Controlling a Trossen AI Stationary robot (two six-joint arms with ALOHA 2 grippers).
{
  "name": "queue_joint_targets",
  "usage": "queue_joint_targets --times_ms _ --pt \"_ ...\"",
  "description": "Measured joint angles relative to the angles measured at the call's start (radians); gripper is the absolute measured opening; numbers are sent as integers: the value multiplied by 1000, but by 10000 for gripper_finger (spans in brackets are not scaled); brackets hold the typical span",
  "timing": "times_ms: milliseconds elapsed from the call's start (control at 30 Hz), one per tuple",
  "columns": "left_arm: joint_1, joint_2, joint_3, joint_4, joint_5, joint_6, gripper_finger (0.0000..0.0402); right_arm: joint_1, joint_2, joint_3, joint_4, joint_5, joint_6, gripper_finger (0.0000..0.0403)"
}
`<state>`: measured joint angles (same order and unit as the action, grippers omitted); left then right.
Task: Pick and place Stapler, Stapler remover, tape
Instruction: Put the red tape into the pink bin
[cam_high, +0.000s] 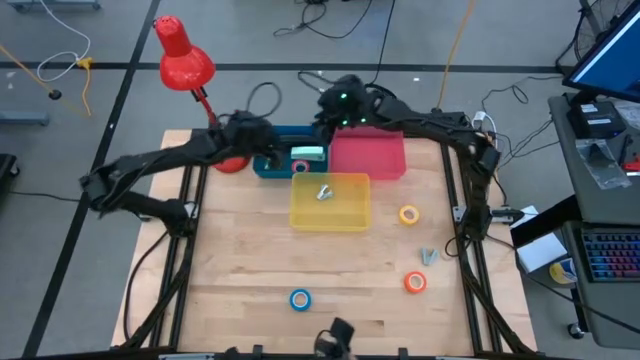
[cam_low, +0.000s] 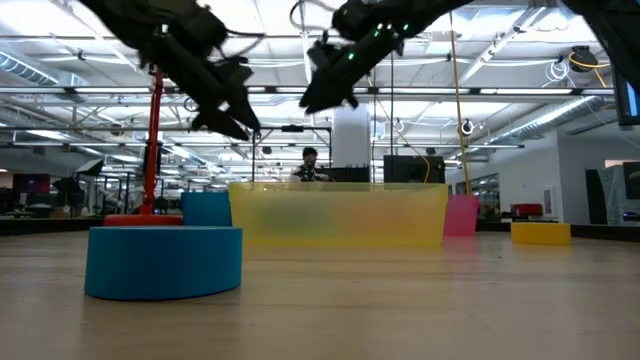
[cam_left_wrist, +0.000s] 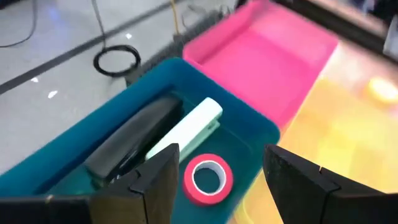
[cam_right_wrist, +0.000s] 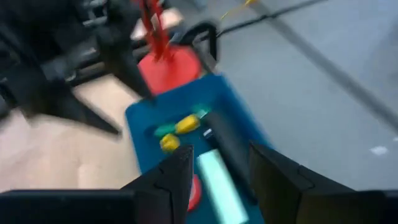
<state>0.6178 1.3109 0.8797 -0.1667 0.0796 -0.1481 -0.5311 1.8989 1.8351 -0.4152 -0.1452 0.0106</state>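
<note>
Hovering over the blue bin (cam_high: 272, 166) at the back of the table (cam_high: 250, 270), both arms are up off the wood, and the left gripper (cam_left_wrist: 214, 177) has its fingers spread wide with nothing between them; just beneath it a red tape roll (cam_left_wrist: 208, 179) lies flat inside the bin, with a mint-green stapler (cam_left_wrist: 186, 132) beside that and a black stapler (cam_left_wrist: 134, 142) on the stapler's far side. The right gripper (cam_right_wrist: 211, 171) hangs over the same bin from the other side, fingers parted and pinching nothing, the staplers under it and some small yellow and green bits (cam_right_wrist: 177, 132) beyond. Well away from both grippers, the yellow tape roll (cam_high: 409, 214), orange tape roll (cam_high: 415, 283) and blue tape roll (cam_high: 300, 299) sit loose on the table, a small metal piece (cam_high: 428, 256) lies between yellow and orange, another metal piece (cam_high: 325, 191) rests in the yellow bin (cam_high: 330, 203), and the pink bin (cam_high: 367, 156) looks empty. Those rolls look light and stiff, likely slick on the outer wrap, so a pinch across the ring wall, one finger through the pale core, seems the safest hold
</note>
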Motion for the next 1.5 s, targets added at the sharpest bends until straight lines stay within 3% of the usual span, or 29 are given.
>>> queue_joint_targets --times_ms 233,400,633,800,1000,1500 --pt "6 249 234 -205 25 183 230 -25 -103 0 -44 98 -126 138" --pt "16 411 405 -433 104 155 230 -52 -144 0 -54 95 -171 138" --pt "-6 566 567 -648 55 112 230 -98 -164 -1 -54 93 -192 138" --pt "-23 595 584 -650 38 63 230 -118 -163 -1 -79 93 -192 138" --pt "-22 599 584 -658 -89 33 230 -119 -163 -1 -95 92 -229 135" --pt "-18 684 584 -677 -54 -65 230 -152 -177 -1 -107 93 -216 124"
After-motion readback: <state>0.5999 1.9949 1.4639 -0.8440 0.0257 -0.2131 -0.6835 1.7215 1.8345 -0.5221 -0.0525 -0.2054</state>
